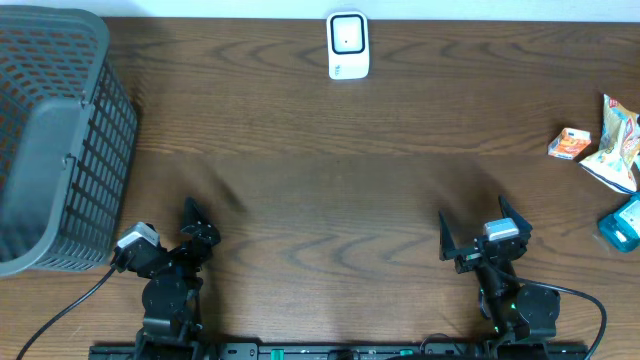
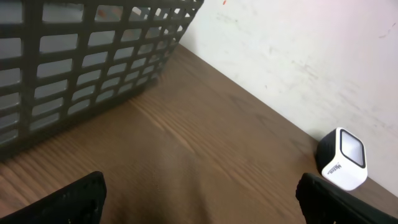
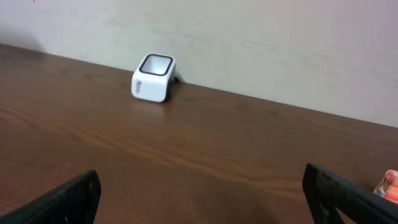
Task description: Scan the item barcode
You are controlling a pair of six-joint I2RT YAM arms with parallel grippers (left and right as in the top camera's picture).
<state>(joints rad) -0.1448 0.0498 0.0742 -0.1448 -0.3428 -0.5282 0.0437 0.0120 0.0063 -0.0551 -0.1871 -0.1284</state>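
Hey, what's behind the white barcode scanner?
Behind the scanner stands the pale wall. A dark bit, maybe a cable, peeks out at its rear. The scanner's body covers the rest.

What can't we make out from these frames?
- Snack bag: overhead, print and any barcode too small to read.
- Teal item: overhead, cut off by the right edge.
- Item sliver: right wrist, cut by the right edge; can't tell which item.
- Basket: overhead, cut by the left edge; left wrist, its wall hides the inside.
- Scanner label: too small or blurred in all views.
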